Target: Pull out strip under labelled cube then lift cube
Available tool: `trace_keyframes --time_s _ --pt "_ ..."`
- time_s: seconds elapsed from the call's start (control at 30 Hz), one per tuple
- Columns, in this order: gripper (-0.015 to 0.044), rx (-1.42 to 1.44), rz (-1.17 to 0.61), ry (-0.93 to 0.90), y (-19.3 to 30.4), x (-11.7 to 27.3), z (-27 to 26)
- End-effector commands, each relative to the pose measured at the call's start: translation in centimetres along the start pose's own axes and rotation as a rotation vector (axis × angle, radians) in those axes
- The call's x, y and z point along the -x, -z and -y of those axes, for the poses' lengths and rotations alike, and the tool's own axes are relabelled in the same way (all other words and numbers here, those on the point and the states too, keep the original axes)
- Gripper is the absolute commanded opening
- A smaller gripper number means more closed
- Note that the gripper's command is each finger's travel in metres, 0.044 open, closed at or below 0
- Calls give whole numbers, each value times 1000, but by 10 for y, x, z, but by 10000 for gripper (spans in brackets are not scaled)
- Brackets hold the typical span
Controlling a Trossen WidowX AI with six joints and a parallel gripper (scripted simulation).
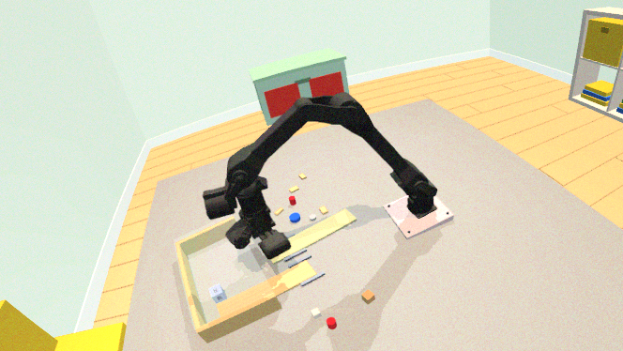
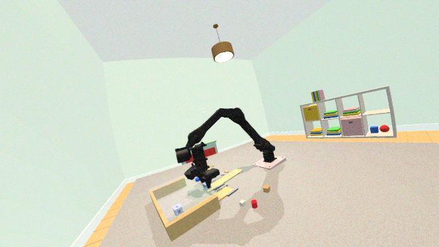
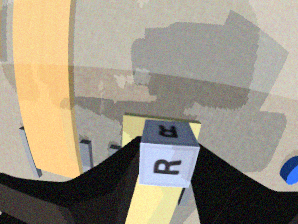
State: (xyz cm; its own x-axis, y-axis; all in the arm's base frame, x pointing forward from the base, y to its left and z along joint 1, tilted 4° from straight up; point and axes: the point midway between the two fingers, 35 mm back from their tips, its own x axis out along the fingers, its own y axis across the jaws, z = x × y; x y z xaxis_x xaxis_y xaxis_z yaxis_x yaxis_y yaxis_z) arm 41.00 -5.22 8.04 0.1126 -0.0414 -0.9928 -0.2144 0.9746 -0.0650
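My gripper (image 1: 271,248) (image 2: 206,185) (image 3: 165,144) is shut on a pale cube (image 3: 166,166) marked R. In the top and exterior views the gripper hides most or all of this cube. It is over the inner end of the pale yellow strip (image 1: 326,230) (image 2: 228,178) (image 3: 150,206), which lies outside the box's open side. I cannot tell whether the cube touches the strip. A second pale marked cube (image 1: 217,293) (image 2: 178,209) is in the wooden box (image 1: 187,272) (image 2: 195,214), close to its near left corner. A light orange strip (image 1: 293,282) (image 2: 226,192) (image 3: 46,95) lies along the box's near wall.
Grey rails (image 1: 313,279) (image 2: 233,192) (image 3: 86,154) stand beside the strips. A blue disc (image 1: 295,218) (image 3: 291,171), a red cylinder (image 1: 292,201) and small blocks lie beyond the yellow strip. An orange cube (image 1: 368,297) (image 2: 266,189), a white cube (image 1: 315,312) (image 2: 242,203) and another red cylinder (image 1: 331,323) (image 2: 254,204) lie nearer.
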Motion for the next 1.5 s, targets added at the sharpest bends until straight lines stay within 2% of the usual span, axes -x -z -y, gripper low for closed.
trace_keyframes --time_s 0.0,0.5,1.2,1.47 --pt "0 0 -2 -1 5 4 -2" --pt "0 -5 -9 -1 55 41 -21" --pt "0 -5 -14 -2 106 41 -39" --pt "0 -5 -14 -2 105 76 -39"
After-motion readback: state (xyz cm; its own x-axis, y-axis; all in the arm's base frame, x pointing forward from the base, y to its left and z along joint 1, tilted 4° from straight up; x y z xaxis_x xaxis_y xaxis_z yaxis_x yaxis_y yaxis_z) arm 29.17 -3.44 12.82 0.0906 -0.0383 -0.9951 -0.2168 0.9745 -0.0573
